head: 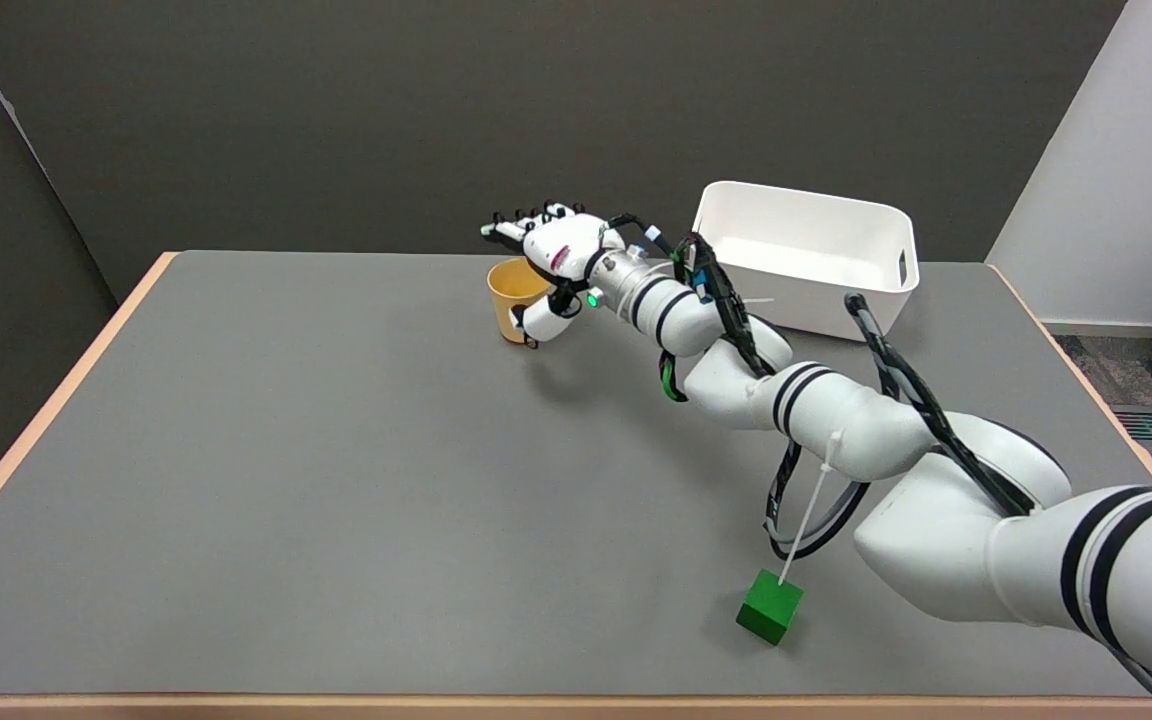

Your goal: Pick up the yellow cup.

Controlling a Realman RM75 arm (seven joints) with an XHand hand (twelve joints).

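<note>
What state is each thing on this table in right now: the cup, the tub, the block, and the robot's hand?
yellow cup: upright, mouth open, on the table.
right hand: at the cup, fingers spread above its rim, thumb against its side; grip not closed.
white tub: upright, looks empty.
green block: resting on the table, untouched.

No legible text, label, brand name, number or sign appears in the head view. The right hand carries a small reddish patch on its white back, but any marking on it is too small and blurred to read. The yellow cup shows a plain surface with no printing. The white bin, the green cube and the grey table bear no readable markings. A green indicator light glows at the wrist; it is a light only, with no character or symbol discernible.
</note>
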